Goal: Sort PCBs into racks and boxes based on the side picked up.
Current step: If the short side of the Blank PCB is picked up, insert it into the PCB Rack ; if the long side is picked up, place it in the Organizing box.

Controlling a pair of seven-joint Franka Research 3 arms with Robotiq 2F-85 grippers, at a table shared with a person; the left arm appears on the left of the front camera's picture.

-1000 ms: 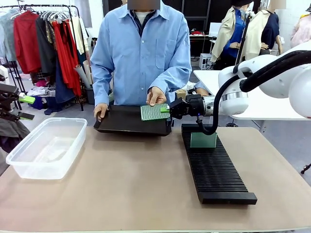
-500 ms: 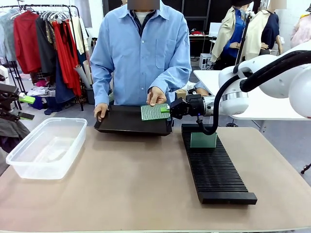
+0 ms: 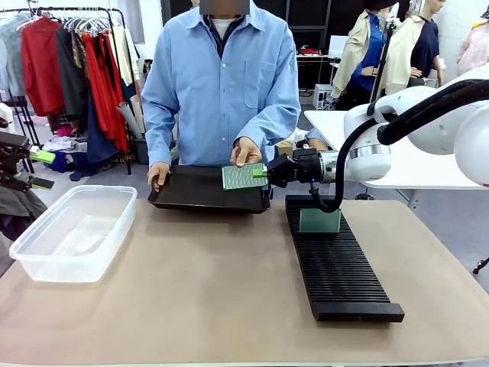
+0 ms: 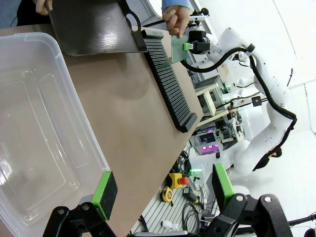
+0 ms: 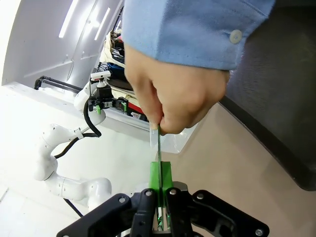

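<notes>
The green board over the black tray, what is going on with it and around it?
It looks like a handover. The person's hand and the right claw both grip one PCB above the black tray, and the person's other hand rests on that tray. A second PCB stands in the rack. The left claw is open near the clear tub.

We are seeing bright, even overhead light across the table (image 3: 199,306), with soft shadows lying beside the clear tub (image 3: 57,264) and the rack (image 3: 340,267). In the wrist views we are getting wide-angle bending at the edges, glare shining on the black tray (image 4: 94,29), and the bright background washing out to white.
</notes>
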